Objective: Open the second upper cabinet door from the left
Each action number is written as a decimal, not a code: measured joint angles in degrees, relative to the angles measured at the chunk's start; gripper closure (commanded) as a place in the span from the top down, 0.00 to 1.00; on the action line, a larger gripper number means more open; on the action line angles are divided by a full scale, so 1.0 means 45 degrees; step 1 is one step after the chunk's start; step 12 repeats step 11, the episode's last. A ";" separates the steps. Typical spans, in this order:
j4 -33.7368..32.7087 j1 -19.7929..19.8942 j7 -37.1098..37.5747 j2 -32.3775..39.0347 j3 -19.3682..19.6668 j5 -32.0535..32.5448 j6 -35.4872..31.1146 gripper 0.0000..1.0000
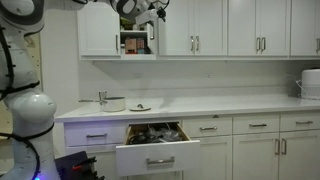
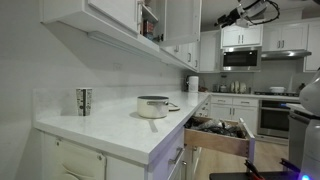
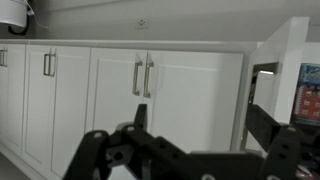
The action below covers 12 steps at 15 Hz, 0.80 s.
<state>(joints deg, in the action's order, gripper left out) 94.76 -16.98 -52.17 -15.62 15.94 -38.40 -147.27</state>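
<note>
Your claw (image 3: 200, 128) fills the wrist view, fingers spread wide with nothing between them. By my reading the opening is done: the second upper cabinet door (image 2: 181, 20) stands swung out, and its cabinet (image 1: 135, 42) shows items on the shelves. Next, back off without clipping it. Below, the open drawer (image 1: 152, 134) holds dark utensils; the pot (image 2: 153, 106) hides its contents.

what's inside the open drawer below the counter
The open drawer holds a dark jumble of kitchen things, too small to name one by one. Its back part is hidden under the counter.
</note>
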 measured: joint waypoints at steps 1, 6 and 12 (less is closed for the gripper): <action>0.0418 0.0283 -0.0353 -0.0400 -0.0020 -0.0001 0.0146 1.00; 0.1630 0.0740 -0.1103 -0.1619 -0.0028 0.0001 0.0391 1.00; 0.1752 0.0740 -0.1103 -0.1652 -0.0094 0.0002 0.0392 1.00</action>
